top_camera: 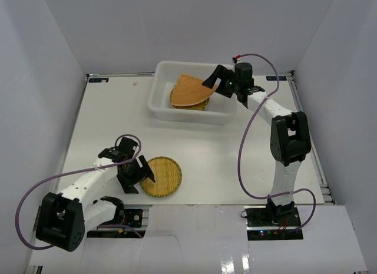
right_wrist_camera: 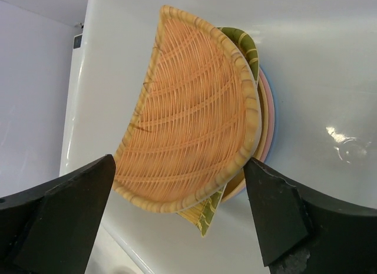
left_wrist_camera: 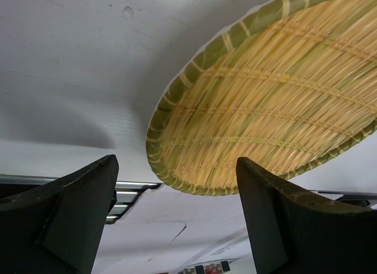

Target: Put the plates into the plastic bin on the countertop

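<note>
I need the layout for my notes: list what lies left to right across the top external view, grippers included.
left gripper → round bamboo tray → fan-shaped bamboo tray → right gripper

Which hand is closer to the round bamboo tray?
Left. The left hand sits right beside the round bamboo tray; the right hand is far away, above the plastic bin.

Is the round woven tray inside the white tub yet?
No, the round bamboo tray lies flat on the countertop, outside the plastic bin.
</note>
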You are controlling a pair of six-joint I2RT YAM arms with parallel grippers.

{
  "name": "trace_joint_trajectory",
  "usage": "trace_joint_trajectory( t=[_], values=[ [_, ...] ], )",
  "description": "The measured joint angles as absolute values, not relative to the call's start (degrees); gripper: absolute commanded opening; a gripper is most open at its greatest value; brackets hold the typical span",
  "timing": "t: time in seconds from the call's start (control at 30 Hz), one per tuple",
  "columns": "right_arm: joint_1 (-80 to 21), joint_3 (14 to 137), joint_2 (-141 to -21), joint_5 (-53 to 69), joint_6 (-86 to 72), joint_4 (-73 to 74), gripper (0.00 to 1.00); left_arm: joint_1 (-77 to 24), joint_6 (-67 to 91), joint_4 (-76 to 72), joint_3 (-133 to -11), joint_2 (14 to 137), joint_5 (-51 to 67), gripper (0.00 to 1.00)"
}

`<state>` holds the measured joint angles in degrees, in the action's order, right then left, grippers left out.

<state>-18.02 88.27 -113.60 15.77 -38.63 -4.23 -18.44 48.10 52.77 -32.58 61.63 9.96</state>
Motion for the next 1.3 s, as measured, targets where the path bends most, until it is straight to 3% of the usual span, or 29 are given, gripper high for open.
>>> trace_joint_trajectory(
  t=[0.37, 0.53, 0.73, 0.9, 1.17, 1.3],
  values=[
    [-18.02, 85.21, -101.23, 18.17, -35.18, -4.64, 0.90, -18.44, 52.69, 46.54, -27.97, 60.31, 11.53, 0.68],
    [-18.09, 83.24, -94.32, 21.34, -33.89, -6.42, 0.90, -18.46, 55.00, 44.58, -26.33, 58.85, 12.69, 0.64],
    [-18.11, 78.81, -89.65, 22.90, -33.06, -7.49, 0.90, -18.46, 57.52, 42.65, -24.01, 56.27, 12.75, 0.43],
    [-18.13, 74.91, -87.20, 23.14, -32.73, -7.38, 0.90, -18.65, 59.79, 40.07, -21.23, 50.46, 12.03, 0.38],
    [-18.57, 68.23, -81.52, 23.81, -32.88, -7.40, 0.90, -19.18, 62.33, 35.48, -18.11, 38.35, 7.99, 0.04],
    [-19.18, 65.58, -78.15, 23.75, -32.93, -7.01, 0.90, -19.20, 63.20, 33.36, -16.88, 34.72, 5.67, 0.00]
  ],
)
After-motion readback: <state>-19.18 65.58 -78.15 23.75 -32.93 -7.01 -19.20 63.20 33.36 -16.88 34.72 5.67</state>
